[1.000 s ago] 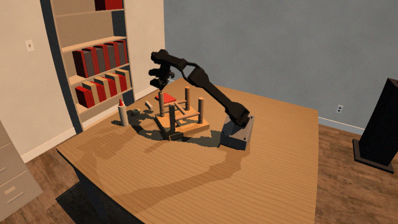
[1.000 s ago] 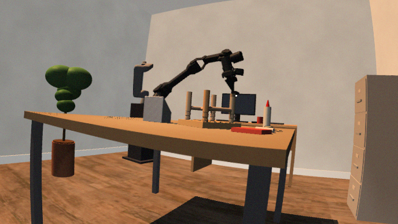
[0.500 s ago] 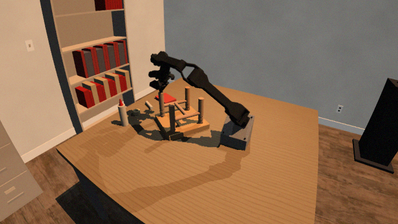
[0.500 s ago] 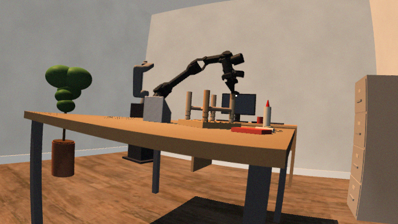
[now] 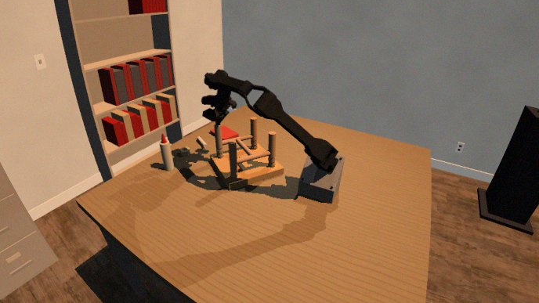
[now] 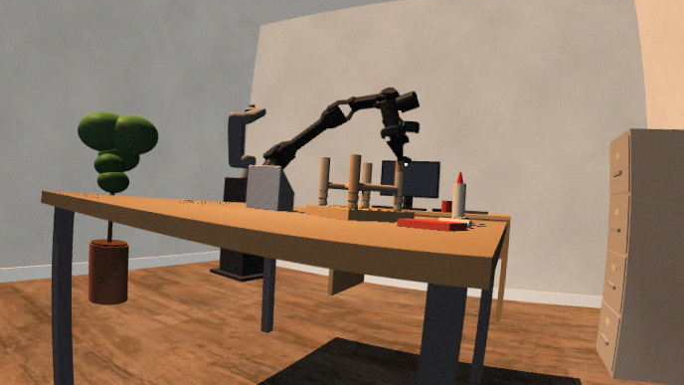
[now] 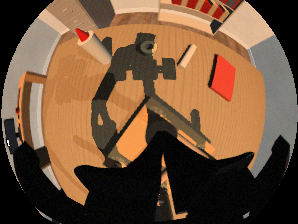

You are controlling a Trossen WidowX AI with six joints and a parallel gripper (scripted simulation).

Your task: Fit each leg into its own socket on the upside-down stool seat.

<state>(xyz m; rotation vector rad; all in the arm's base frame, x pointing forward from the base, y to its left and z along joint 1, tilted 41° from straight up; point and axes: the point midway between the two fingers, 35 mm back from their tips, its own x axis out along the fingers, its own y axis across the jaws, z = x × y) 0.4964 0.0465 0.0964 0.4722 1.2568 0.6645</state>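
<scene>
The stool lies upside down on the table, its square seat [image 5: 248,167] flat. Several legs stand upright in it, joined by crossbars [image 5: 248,149]: one at the back [image 5: 253,127], one at the right [image 5: 272,149], one at the front [image 5: 233,160] and one at the left [image 5: 218,139]. In the side view the seat [image 6: 360,213] and the legs [image 6: 354,181] show the same. My gripper [image 5: 216,119] is shut and empty, its tips just above the top of the left leg [image 6: 399,183]. From the side the gripper [image 6: 400,153] points down at that leg. The wrist view shows my dark shut fingers over the stool.
A glue bottle with a red cap [image 5: 166,151] stands left of the stool. A red book [image 5: 225,131] lies behind it, with a small white cylinder [image 5: 200,142] and a dark tape roll [image 5: 183,150] nearby. The arm's grey base [image 5: 320,178] sits right of the stool.
</scene>
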